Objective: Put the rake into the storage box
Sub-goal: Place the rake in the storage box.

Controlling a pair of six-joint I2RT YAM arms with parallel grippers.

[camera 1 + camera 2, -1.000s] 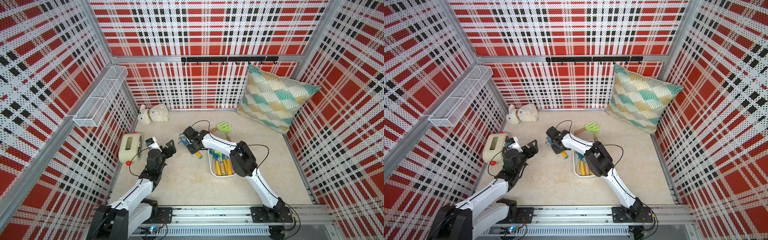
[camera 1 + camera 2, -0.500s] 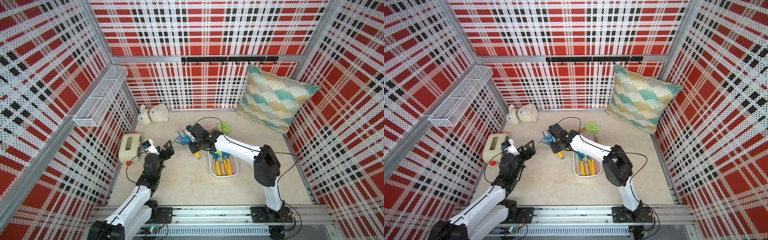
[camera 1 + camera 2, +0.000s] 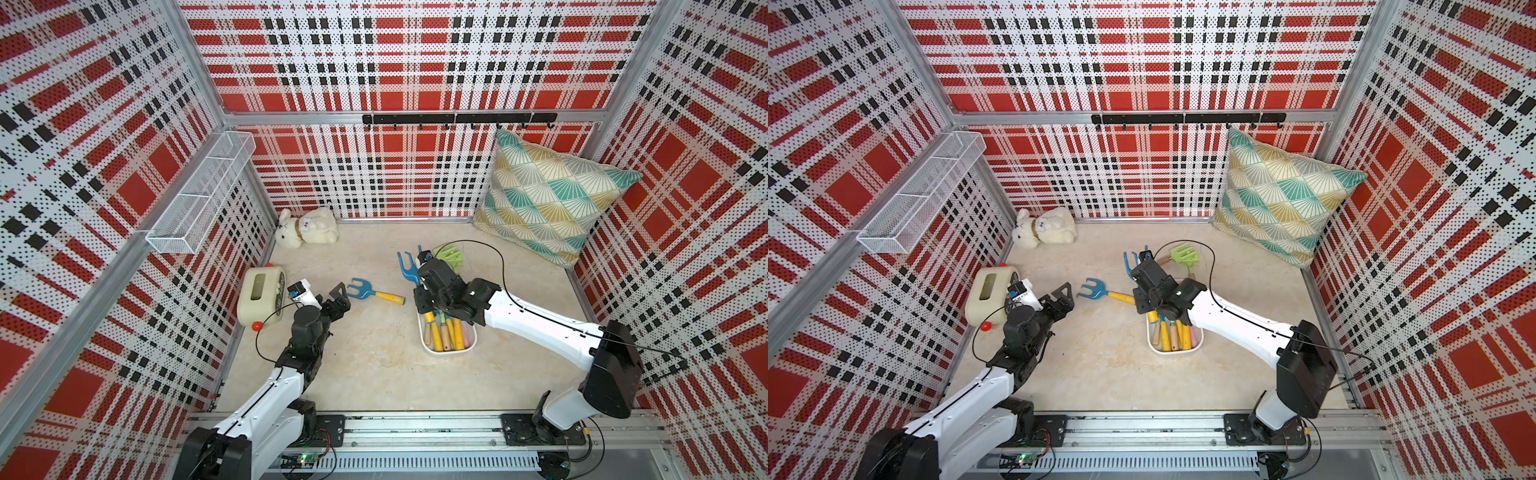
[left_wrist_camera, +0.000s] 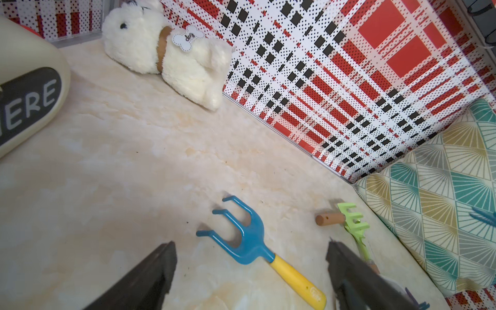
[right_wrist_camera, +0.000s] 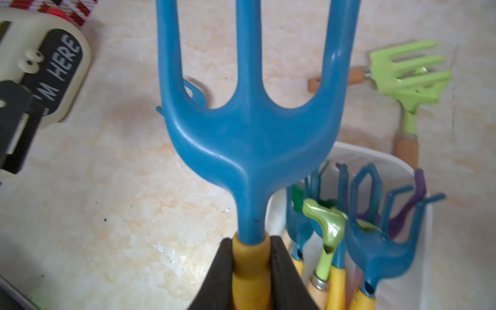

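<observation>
In both top views the right gripper (image 3: 420, 286) clamps the rake (image 3: 406, 268) by its yellow handle, tines toward 11 o'clock, with the storage box (image 3: 428, 347) at 5 o'clock. The left gripper (image 3: 338, 298) is spread. Left wrist: a second rake (image 4: 247, 241) lies between the spread jaws. Right wrist: the held rake's long axis runs along the box's length, rim beside the handle

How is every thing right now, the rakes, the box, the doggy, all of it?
right end effector, shut on the yellow handle
held blue rake, lifted, not yet in the box
left end effector, open, empty
second blue rake, lying flat on the floor
green rake, lying on the floor
storage box, several rakes inside
plush dog, lying on its side
pillow, leaning against the wall
</observation>
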